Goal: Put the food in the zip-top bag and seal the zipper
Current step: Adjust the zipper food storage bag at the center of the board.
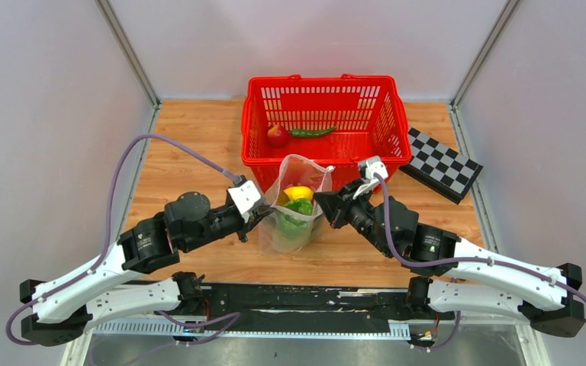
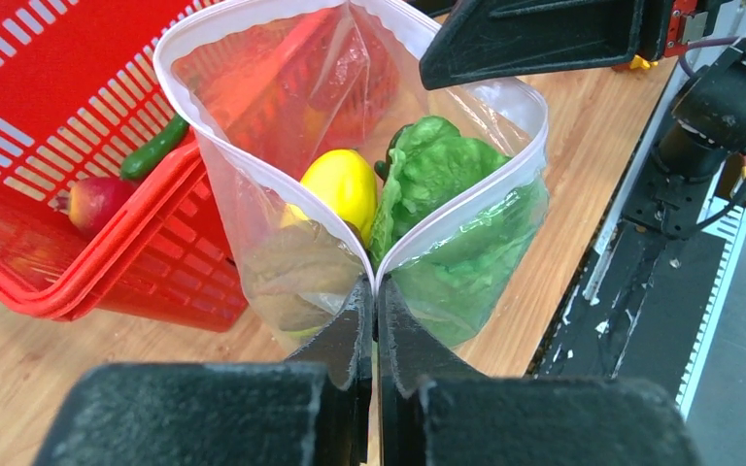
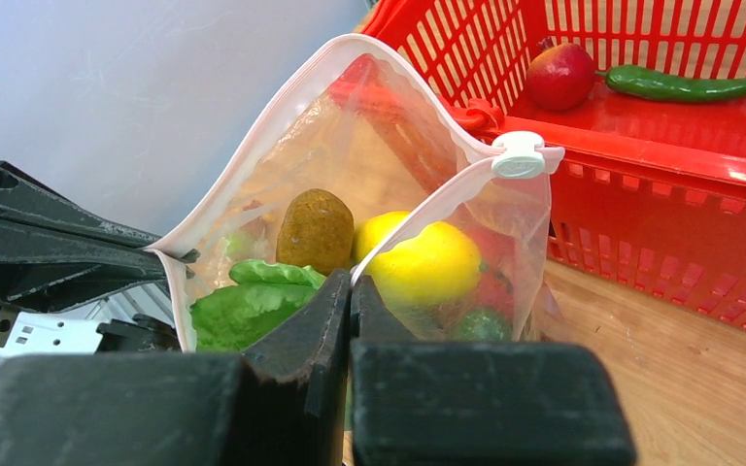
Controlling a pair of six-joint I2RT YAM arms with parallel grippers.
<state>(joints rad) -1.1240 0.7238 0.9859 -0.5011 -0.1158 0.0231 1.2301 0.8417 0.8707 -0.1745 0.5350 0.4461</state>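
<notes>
The clear bag (image 1: 296, 204) stands upright on the wooden bench (image 1: 191, 152), just in front of the red basket (image 1: 320, 79), between the 2 arms. Its mouth is spread open.

The left hand (image 2: 376, 291) is pinched narrow on the bag's rim at the near-left side, its 2 fingers pressed together with only the plastic edge between them. The right hand (image 3: 350, 289) is clamped the same way on the opposite side of the rim. From there the zipper (image 3: 447, 197) runs up as a pale strip to the white slider (image 3: 518, 155) at the end of the mouth nearest the basket. The 2 sides of the zipper are well apart.

Inside the bag lie a yellow lemon (image 2: 340, 184), a leafy green lettuce (image 2: 427, 175) and a brown oval piece (image 3: 316, 230). Something red and something dark green show through the plastic below the lemon, too blurred to name.

In the basket, 1 red apple (image 1: 278, 135) lies next to a green chili (image 1: 313, 132) on the floor near the left wall. A black-and-white checkerboard (image 1: 441, 164) lies on the bench to the right of the basket.
</notes>
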